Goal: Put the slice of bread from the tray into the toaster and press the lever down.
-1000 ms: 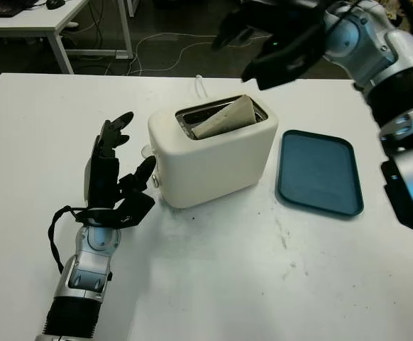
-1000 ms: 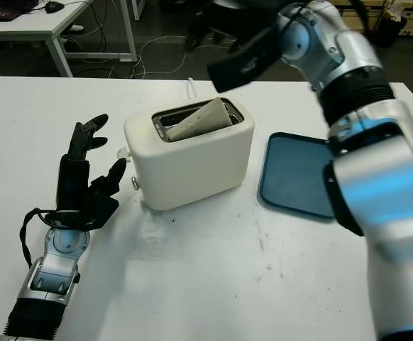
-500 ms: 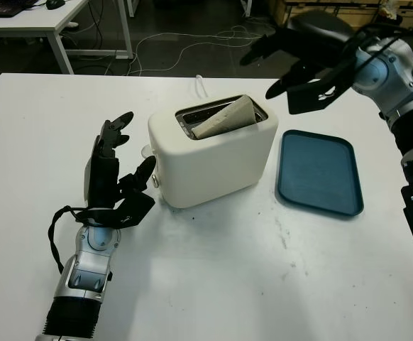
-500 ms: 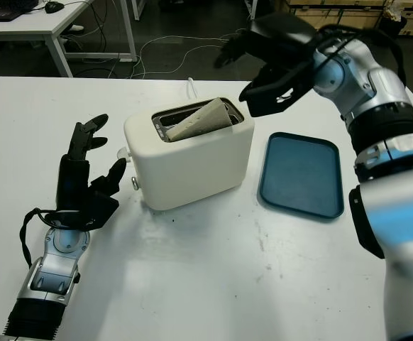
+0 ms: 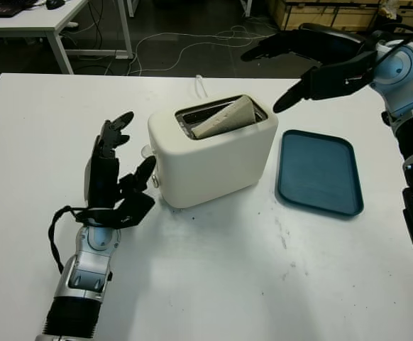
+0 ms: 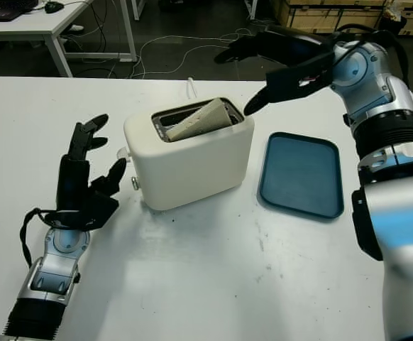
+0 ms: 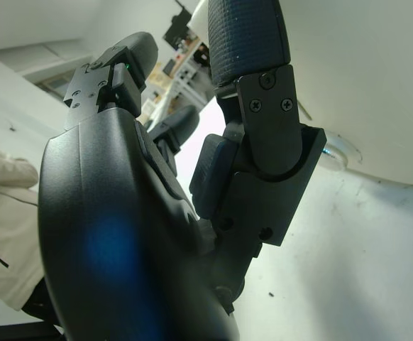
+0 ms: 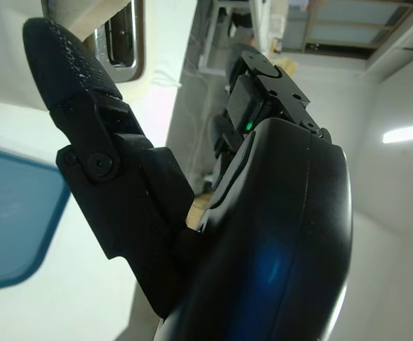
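A: Bread?
B: Slice of bread (image 5: 224,117) leans tilted in the toaster (image 5: 212,149) slot; tray (image 5: 317,170) beside it.
A: Hands?
B: Right robot hand (image 5: 313,60) open, empty, above toaster's right end. Left robot hand (image 5: 113,177) open beside the lever (image 5: 153,180).

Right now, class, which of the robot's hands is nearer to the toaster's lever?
Left. The left hand is open beside the toaster, just short of the lever on its end. The right hand is open in the air above the toaster's far end, over by the tray.
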Action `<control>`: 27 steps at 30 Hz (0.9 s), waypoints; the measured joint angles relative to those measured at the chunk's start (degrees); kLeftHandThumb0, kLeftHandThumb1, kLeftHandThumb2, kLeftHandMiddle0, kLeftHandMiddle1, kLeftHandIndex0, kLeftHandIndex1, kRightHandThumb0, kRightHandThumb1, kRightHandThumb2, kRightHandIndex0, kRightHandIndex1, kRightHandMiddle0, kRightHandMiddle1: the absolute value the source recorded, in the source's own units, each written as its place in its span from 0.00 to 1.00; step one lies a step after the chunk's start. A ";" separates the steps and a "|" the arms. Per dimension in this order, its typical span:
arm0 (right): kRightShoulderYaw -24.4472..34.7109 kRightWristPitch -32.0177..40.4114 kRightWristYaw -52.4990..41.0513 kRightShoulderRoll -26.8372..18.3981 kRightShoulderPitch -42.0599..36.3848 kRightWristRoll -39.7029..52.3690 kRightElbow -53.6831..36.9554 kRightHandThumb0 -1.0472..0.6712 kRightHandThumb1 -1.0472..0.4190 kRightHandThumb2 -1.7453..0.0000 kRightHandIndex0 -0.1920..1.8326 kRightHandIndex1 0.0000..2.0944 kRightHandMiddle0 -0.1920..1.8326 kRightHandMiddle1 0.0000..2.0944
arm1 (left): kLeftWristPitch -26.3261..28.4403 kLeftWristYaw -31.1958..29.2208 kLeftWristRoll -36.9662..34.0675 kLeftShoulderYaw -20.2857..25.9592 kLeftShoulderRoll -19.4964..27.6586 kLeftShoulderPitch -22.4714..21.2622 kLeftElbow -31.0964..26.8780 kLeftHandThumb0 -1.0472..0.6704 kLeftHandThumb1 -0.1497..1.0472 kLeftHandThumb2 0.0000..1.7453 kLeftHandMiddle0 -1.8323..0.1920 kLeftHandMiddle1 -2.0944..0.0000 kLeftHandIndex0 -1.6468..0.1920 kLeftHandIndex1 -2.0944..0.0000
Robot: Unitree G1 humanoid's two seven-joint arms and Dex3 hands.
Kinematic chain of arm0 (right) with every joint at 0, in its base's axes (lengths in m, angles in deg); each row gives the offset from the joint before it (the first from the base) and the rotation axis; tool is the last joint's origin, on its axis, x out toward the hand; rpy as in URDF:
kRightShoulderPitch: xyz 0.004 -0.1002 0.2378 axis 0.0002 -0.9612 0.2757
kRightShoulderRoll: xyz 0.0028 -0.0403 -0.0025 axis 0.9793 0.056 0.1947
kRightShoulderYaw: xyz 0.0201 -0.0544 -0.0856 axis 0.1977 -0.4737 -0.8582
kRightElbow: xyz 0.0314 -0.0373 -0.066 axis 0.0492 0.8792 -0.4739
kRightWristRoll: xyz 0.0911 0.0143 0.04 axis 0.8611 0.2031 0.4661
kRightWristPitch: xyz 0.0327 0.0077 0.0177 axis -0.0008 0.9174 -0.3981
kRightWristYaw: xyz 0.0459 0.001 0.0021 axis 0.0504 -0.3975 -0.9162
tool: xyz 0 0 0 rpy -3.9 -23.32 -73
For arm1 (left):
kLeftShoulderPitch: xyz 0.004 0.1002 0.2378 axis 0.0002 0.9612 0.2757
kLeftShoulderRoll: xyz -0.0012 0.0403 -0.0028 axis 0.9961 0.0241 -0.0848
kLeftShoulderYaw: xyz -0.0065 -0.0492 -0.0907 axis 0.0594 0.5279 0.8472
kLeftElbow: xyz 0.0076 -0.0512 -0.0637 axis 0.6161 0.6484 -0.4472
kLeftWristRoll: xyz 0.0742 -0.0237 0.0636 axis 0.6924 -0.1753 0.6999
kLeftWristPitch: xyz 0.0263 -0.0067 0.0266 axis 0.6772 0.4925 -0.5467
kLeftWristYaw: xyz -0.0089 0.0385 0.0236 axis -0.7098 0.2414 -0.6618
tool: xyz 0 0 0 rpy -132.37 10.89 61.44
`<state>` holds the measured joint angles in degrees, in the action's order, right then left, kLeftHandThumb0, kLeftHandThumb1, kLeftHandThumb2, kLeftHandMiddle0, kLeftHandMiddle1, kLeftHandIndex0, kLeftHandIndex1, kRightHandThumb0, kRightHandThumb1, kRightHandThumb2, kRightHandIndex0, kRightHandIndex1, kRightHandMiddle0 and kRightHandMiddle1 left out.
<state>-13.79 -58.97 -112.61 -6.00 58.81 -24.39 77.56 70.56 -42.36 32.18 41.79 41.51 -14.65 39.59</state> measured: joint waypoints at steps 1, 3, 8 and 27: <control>0.41 -0.02 -0.44 0.01 0.00 0.30 -0.16 0.01 0.19 1.00 0.10 0.37 0.26 0.01 | 0.00 0.00 0.01 -0.01 0.00 0.00 0.00 0.02 0.89 0.35 0.91 0.45 0.90 0.67; 0.92 -0.04 -0.95 0.12 -0.01 1.24 -0.41 0.03 0.21 1.00 0.10 0.38 0.27 0.02 | 0.00 0.00 0.01 -0.01 0.00 0.00 0.00 0.02 0.89 0.35 0.91 0.45 0.90 0.67; 0.67 -0.53 3.15 1.71 -1.69 0.28 -4.23 0.11 0.26 1.00 0.20 0.36 0.35 0.04 | 0.01 0.01 0.02 -0.01 -0.04 -0.01 0.00 0.02 0.89 0.35 0.91 0.45 0.90 0.67; -5.26 -7.97 14.40 3.63 -7.44 -9.26 -11.67 0.22 0.30 1.00 0.33 0.35 0.47 0.06 | -0.01 0.03 0.01 0.00 -0.05 -0.01 -0.01 0.02 0.89 0.35 0.91 0.44 0.90 0.67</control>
<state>-19.05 -66.95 -98.21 -2.37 51.37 -33.65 65.89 70.55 -42.33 32.19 41.79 41.46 -14.66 39.57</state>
